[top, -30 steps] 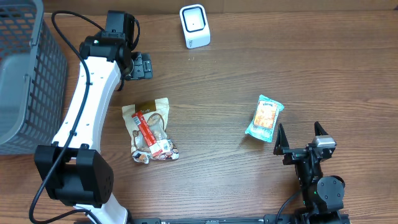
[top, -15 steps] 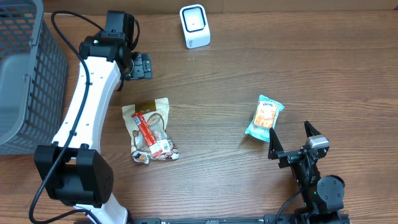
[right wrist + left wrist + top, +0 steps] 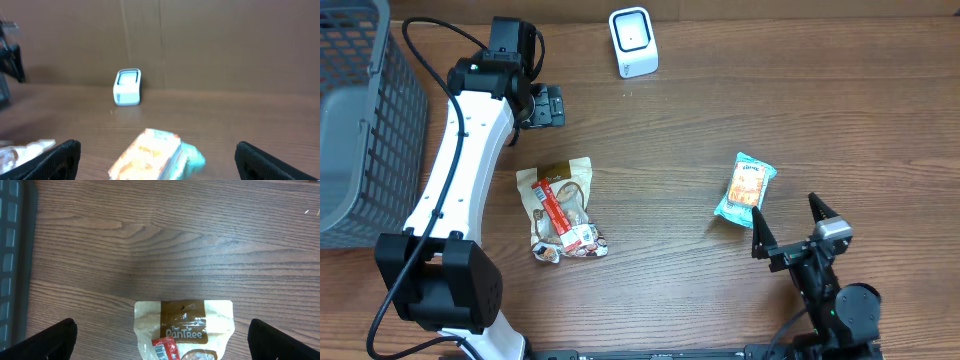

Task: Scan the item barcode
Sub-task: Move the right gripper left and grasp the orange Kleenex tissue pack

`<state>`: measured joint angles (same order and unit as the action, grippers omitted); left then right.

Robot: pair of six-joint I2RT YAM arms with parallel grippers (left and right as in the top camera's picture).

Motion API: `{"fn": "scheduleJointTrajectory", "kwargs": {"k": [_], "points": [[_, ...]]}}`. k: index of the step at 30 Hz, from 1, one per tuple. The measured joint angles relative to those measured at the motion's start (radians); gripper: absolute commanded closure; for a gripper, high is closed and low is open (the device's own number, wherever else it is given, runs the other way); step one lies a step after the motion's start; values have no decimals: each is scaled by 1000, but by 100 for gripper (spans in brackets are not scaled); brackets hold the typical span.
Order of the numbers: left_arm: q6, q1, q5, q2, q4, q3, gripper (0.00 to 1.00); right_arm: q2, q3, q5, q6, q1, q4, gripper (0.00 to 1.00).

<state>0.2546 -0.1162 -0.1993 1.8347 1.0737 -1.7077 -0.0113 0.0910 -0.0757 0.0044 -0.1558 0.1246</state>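
On the wooden table (image 3: pixel 670 130) my right gripper (image 3: pixel 784 206), jaws wide and empty, has swung toward the teal snack packet (image 3: pixel 745 188) lying just ahead, so I'd grab it next; my left gripper (image 3: pixel 552 106) hangs equally wide and empty.

A white scanner (image 3: pixel 633 42) stands upright at the far edge of the table (image 3: pixel 680 120), near the middle, its dark-rimmed window on the upper face. A teal packet (image 3: pixel 745 187) with an orange picture lies flat to the right, slightly tilted, well apart from the scanner. To the left lies a pouch (image 3: pixel 560 205), beige with a brown band at its far end, flat and face up, printed "PanTree". A red label (image 3: pixel 165 349) with a barcode runs along its front. Its near end looks crumpled.
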Motion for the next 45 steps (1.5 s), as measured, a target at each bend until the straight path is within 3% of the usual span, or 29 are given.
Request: {"fn": "scheduleJointTrajectory", "kwargs": {"k": [10, 19, 23, 29, 39, 45], "points": [[0, 0, 0, 0, 0, 0, 0, -90, 473, -3, 3, 0, 365, 0], [0, 0, 0, 0, 0, 0, 0, -492, 907, -3, 57, 0, 678, 0], [0, 0, 0, 0, 0, 0, 0, -681, 995, -5, 82, 0, 756, 0], [0, 0, 0, 0, 0, 0, 0, -924, 1007, -109, 98, 0, 720, 0], [0, 0, 0, 0, 0, 0, 0, -1123, 1007, -388, 101, 0, 696, 0], [0, 0, 0, 0, 0, 0, 0, -1216, 1007, -439, 105, 0, 722, 33]]}}
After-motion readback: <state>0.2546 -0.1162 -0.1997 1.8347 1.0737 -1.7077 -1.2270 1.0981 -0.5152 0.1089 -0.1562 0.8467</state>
